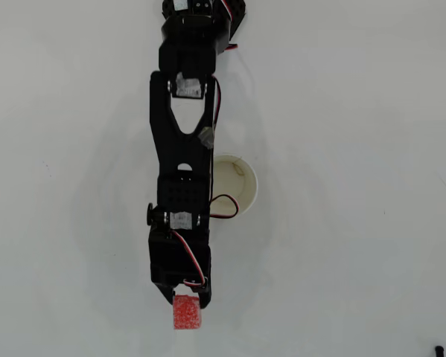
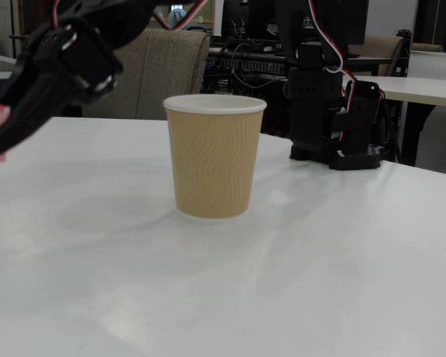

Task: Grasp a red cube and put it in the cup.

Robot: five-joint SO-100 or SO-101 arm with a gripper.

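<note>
At gripper tip: red cube held clamped, raised clear of table. Cup located back along arm, toward base, offset right in overhead view.

White table, cup upright

The red cube looks spongy and rough — a speckled, porous foam face, matt. The cup is paper: tan, wavy-ribbed outer wall, a smooth white rolled rim, a matt cream inside in the overhead view. The claw and the arm are matt black plastic, with slick-coated red, white and black wires. The table is smooth white — faintly glossy, showing soft reflections.
</note>
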